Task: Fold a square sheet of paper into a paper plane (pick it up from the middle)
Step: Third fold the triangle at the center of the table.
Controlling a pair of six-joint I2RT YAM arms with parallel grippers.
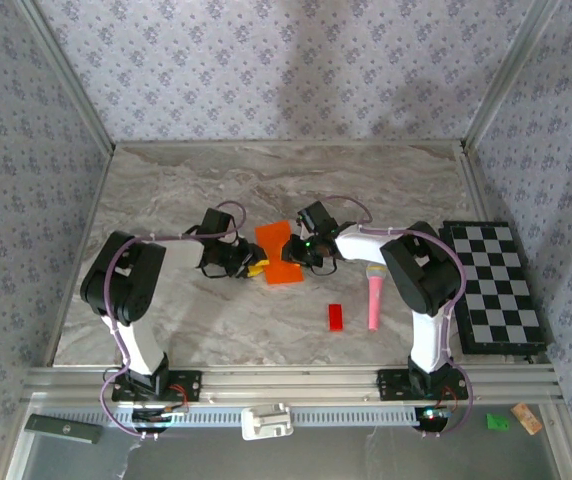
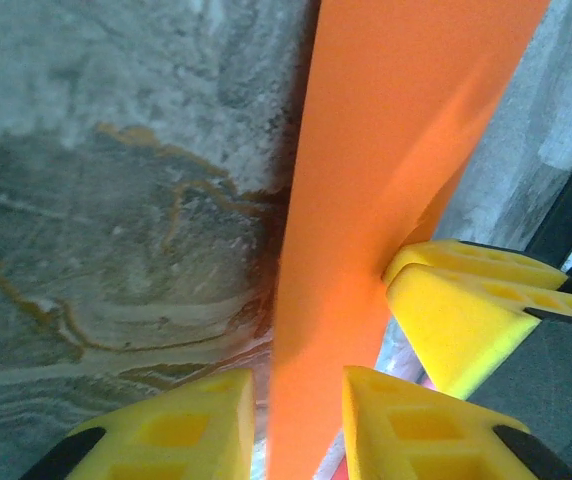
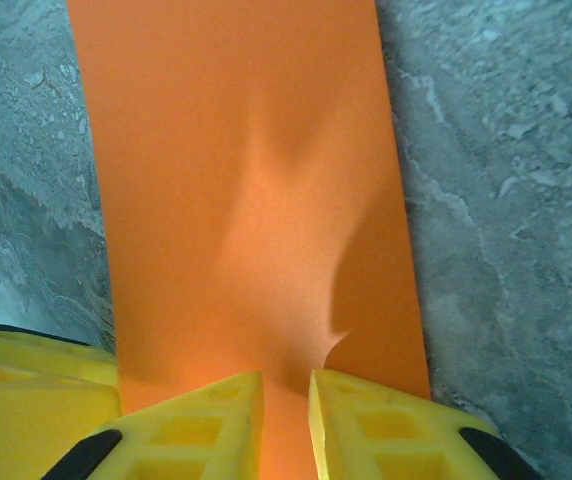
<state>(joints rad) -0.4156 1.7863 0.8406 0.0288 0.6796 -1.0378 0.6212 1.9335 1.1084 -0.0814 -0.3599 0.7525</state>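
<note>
The oblong sheet of paper point(image 1: 277, 243) is bright orange and lies mid-table, its middle partly covered by my grippers. My left gripper point(image 1: 253, 267) comes at it from the left and my right gripper point(image 1: 304, 248) from the right. In the left wrist view the paper point(image 2: 366, 200) stands as a band between my yellow fingers, and the left gripper point(image 2: 298, 378) is still closing; the right gripper's fingers point(image 2: 466, 310) touch the same sheet. In the right wrist view the paper point(image 3: 236, 150) lies flat under the right gripper point(image 3: 286, 380), which is partly open.
A small red block point(image 1: 335, 316) and a pink toy microphone point(image 1: 375, 295) lie just right of the paper, near the front. A checkerboard point(image 1: 493, 285) sits at the table's right edge. Patterned walls close in the left, back and right sides.
</note>
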